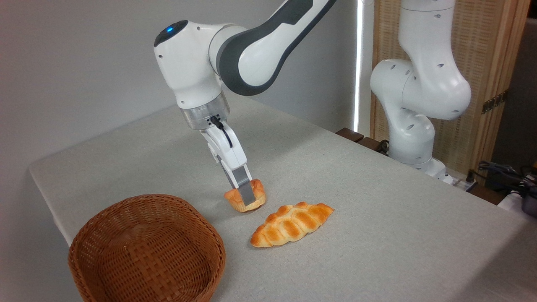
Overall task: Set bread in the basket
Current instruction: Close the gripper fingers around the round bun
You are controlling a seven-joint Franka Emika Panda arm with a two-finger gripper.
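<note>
1. The bun (233, 196) sits on the grey desk (377, 201), just behind and to the right of the basket (147, 249), apart from its rim.
2. The hand (246, 197) reaches down at a slant from the upper left and is closed around the bun; one grey finger (247, 194) crosses the bun's front face, and the other finger is hidden behind it.
3. The bun's pale underside shows at its lower right, so it looks tilted or barely raised; whether it touches the desk cannot be told.
4. The basket is round, brown wicker, standing at the desk's near-left corner with nothing visible inside it.
5. A longer braided loaf (291, 223) lies flat on the desk to the right of the basket, in front of and to the right of the bun, close to it but not touching.
6. The white-and-grey arm (251, 46) arches in from the upper right above the basket's far side, a blue light on its wrist housing.
7. A second white robot arm stands at the desk's far right edge, well away from the basket.
</note>
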